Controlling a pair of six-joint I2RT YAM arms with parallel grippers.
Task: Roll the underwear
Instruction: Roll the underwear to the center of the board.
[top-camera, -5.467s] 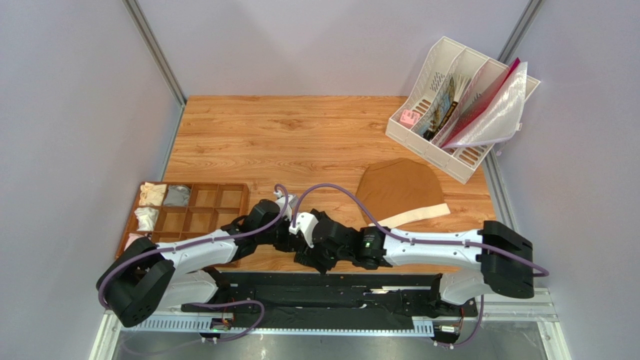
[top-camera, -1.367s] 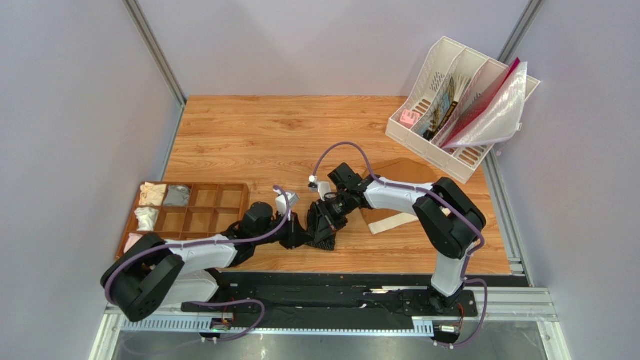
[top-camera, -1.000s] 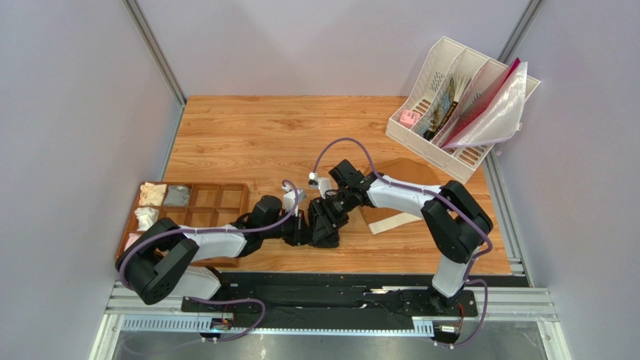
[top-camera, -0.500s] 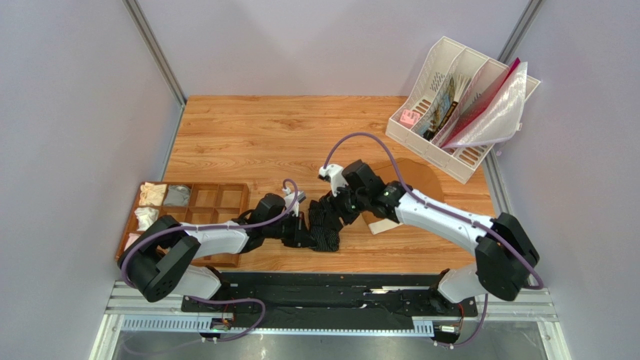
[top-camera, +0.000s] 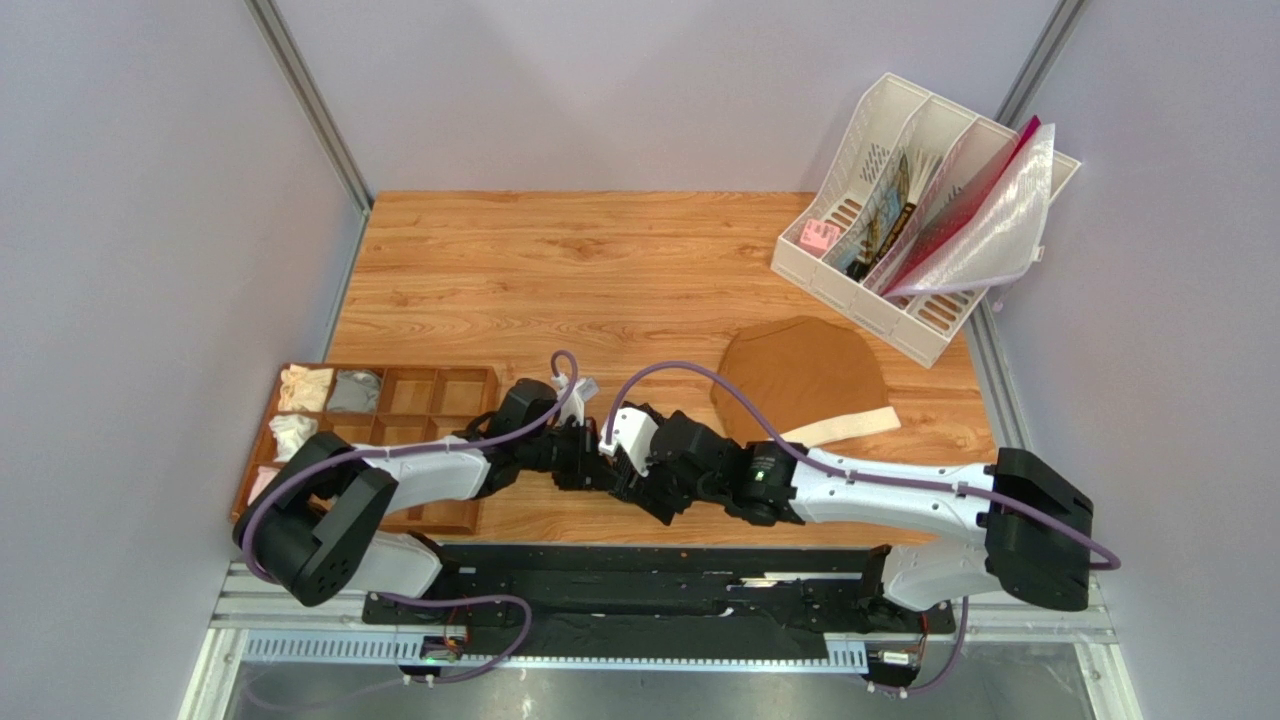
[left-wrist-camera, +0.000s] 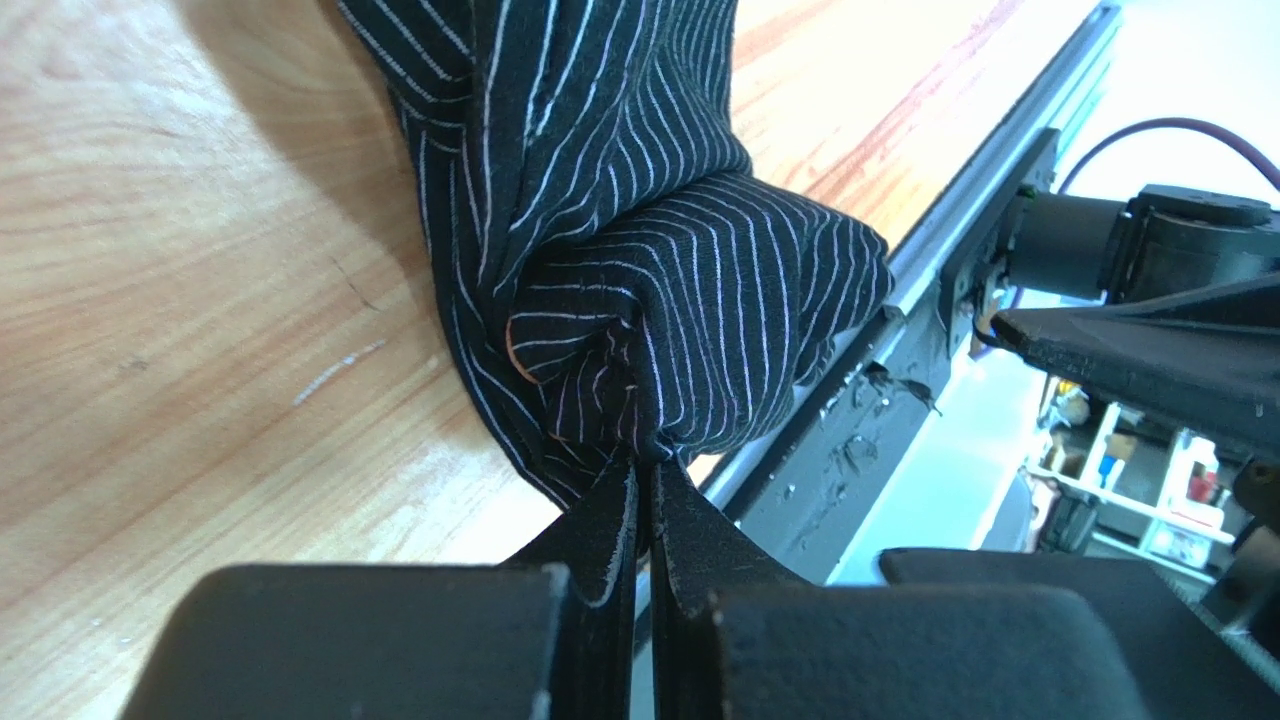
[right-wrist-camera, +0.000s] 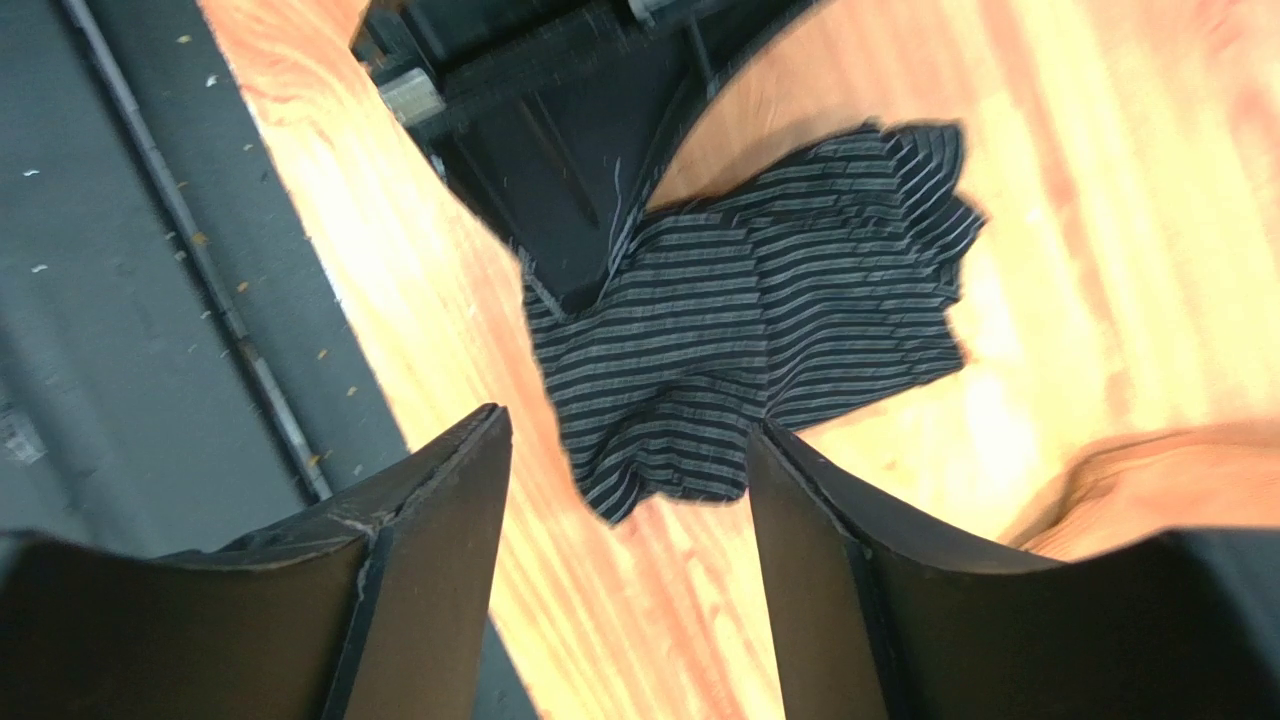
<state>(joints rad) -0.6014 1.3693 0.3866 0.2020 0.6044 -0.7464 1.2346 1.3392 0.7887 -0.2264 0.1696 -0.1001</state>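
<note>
The underwear (left-wrist-camera: 661, 285) is black fabric with fine pale stripes, bunched into a lump on the wooden table near its front edge. My left gripper (left-wrist-camera: 649, 462) is shut on a gathered fold at the lump's near end. In the right wrist view the underwear (right-wrist-camera: 766, 323) lies spread just beyond my right gripper (right-wrist-camera: 628, 438), whose fingers stand wide apart with nothing between them. The left gripper (right-wrist-camera: 579, 195) shows there as well, pinching the cloth's edge. From above, my left gripper (top-camera: 589, 458) and right gripper (top-camera: 646, 477) meet at the table's front centre and hide most of the cloth.
Plain brown briefs (top-camera: 793, 375) with a cream waistband lie to the right of centre. A wooden compartment tray (top-camera: 436, 393) holding rolled cloths sits at the left. A white file rack (top-camera: 917, 210) stands at the back right. The black mounting rail (top-camera: 661, 578) runs along the front edge.
My right arm has moved a short way, and its fingers have opened wider. The brown briefs are uncovered. The left gripper stays shut on the cloth.
</note>
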